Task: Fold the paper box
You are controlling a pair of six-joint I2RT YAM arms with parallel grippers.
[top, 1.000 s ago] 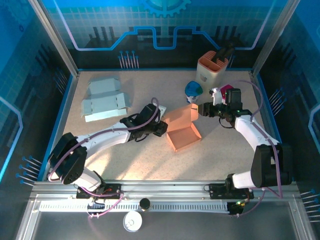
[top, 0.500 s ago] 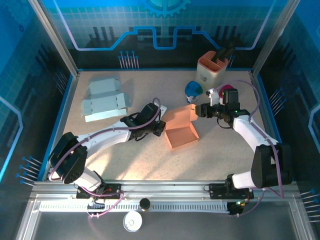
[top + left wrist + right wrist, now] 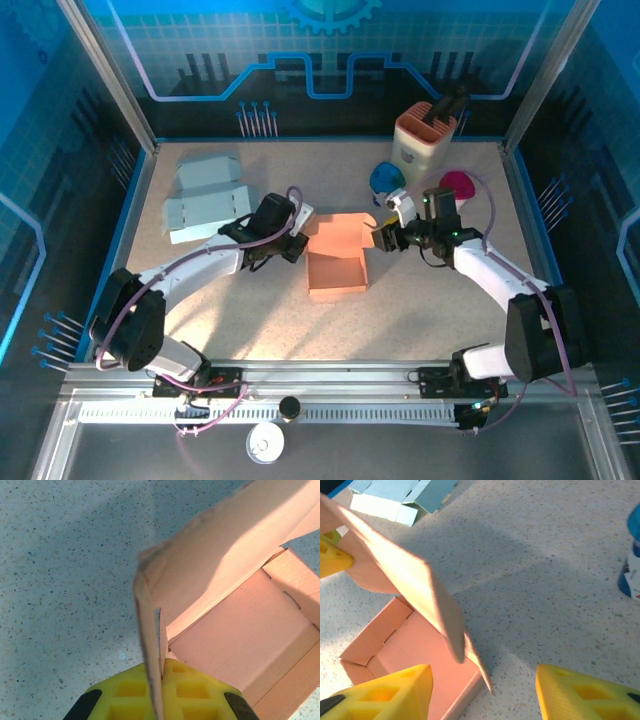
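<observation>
**Paper box (image 3: 336,268) held by one flap at mid-tabletop**

It sits open near the middle of the tabletop (image 3: 420,320), lid raised. The left arm reaches in from the near edge, left gripper (image 3: 293,243) clamped on the lid's left flap. The right arm bends inward, right gripper (image 3: 383,238) spread wide beside the lid's right edge.

My fingers (image 3: 385,690) look like matt yellow plastic; the paper box (image 3: 335,272) is matt cardboard; the table (image 3: 420,310) is speckled, grainy.
</observation>
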